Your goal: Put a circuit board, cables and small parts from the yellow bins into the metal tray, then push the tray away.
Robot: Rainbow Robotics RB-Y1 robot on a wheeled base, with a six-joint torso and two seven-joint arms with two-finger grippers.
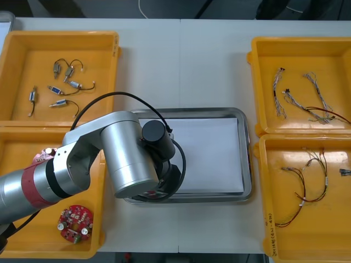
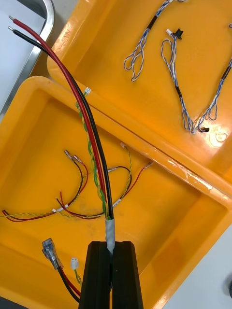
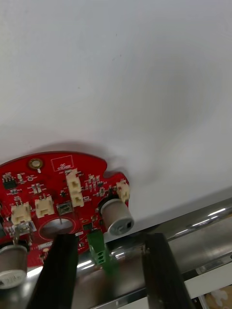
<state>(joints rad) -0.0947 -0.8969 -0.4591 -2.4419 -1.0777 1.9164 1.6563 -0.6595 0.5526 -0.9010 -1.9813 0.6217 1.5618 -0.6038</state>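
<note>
Over the near left corner of the metal tray (image 1: 248,164) — the left arm (image 1: 120,159), bent across from the left side of the counter (image 1: 181,66). Under it the left pincer (image 3: 108,239), fingers spread apart, clamped on nothing. Just past those fingers a round red circuit board (image 3: 58,193), flat on the tray's white inside, right beside the shiny rim. On the board's edge a green connector, in the gap between the two fingers.

Above the near right yellow bin (image 2: 38,145) the right pincer (image 2: 111,246), fingers pressed together on a cable bundle (image 2: 94,145) — red, black and a green-yellow twist, taped at the grip, rising from the fingers. Loose on that bin's floor, red and yellow cables (image 2: 72,207). In the far right bin (image 2: 101,58), twisted blue and white cables (image 2: 179,91).

In the far left bin (image 1: 22,66), small metal parts (image 1: 60,87). In the near left bin (image 1: 44,244), a second red board (image 1: 75,223).
</note>
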